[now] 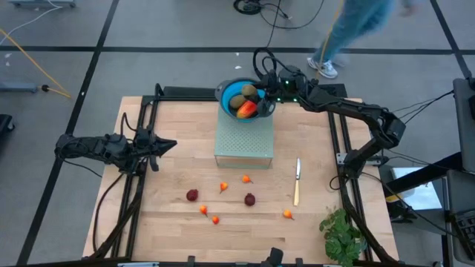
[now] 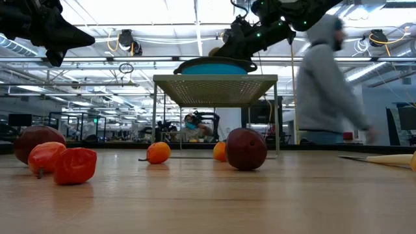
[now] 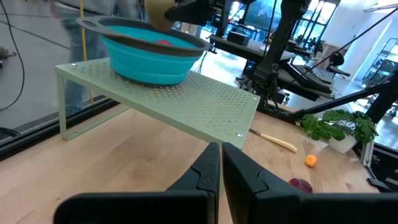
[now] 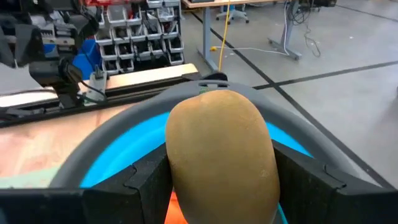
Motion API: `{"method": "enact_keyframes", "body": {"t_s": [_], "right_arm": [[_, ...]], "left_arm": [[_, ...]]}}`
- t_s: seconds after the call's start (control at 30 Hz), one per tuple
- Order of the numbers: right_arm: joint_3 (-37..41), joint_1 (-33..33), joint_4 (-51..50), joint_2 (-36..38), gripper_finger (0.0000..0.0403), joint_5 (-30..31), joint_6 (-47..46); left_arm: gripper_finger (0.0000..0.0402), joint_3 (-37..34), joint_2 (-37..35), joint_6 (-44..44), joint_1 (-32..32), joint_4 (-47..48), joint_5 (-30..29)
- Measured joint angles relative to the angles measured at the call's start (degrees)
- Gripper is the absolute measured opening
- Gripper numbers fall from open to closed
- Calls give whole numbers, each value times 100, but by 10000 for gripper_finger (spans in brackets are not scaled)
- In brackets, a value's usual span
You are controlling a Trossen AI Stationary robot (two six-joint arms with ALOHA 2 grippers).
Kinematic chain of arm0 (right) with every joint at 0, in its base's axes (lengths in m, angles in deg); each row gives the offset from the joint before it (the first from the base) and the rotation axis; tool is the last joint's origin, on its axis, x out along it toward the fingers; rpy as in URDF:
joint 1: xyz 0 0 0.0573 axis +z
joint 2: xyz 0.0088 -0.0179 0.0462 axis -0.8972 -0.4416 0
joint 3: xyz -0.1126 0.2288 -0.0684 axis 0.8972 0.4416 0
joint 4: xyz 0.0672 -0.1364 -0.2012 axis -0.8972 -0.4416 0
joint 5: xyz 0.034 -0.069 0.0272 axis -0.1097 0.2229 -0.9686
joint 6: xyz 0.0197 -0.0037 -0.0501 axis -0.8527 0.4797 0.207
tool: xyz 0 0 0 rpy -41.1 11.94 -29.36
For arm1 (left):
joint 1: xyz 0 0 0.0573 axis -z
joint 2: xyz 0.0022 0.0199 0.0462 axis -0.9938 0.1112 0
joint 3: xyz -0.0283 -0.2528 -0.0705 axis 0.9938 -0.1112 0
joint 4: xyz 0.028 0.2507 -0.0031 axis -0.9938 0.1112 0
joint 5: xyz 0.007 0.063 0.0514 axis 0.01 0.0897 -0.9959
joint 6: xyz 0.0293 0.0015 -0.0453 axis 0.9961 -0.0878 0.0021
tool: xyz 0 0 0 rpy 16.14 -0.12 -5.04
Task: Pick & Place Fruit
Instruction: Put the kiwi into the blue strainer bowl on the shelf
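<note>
A blue bowl stands on a pale green perforated stand at the table's far middle. In it lie a brown oval fruit and the red-orange mango. My right gripper reaches over the bowl's right rim, shut on a second brown oval fruit. Two dark-red balls and several tiny orange fruits lie on the wooden tabletop nearer the front. At the table's left, my left gripper is shut on nothing. My right gripper pinches the brown oval fruit by its two opposite sides between its two fingers. The fingers come nearly level from the table's right side, sloping slightly down. The fruit is over the bowl's inside, above the mango; its underside is hidden.
A pale-handled knife lies right of the stand. A green leafy bunch sits at the near right corner. A person walks past beyond the table's far edge. Bare wood lies between the stand and my left gripper.
</note>
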Motion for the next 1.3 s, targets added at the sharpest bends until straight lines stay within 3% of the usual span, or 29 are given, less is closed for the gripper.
{"method": "enact_keyframes", "body": {"t_s": [0.67,1.3], "right_arm": [[0,-36,-223,-76,231,-11,-164],[0,-65,-333,-76,288,-177,-161]], "left_arm": [[17,0,0,40,-1,2,0],[17,0,0,28,0,2,2]]}}
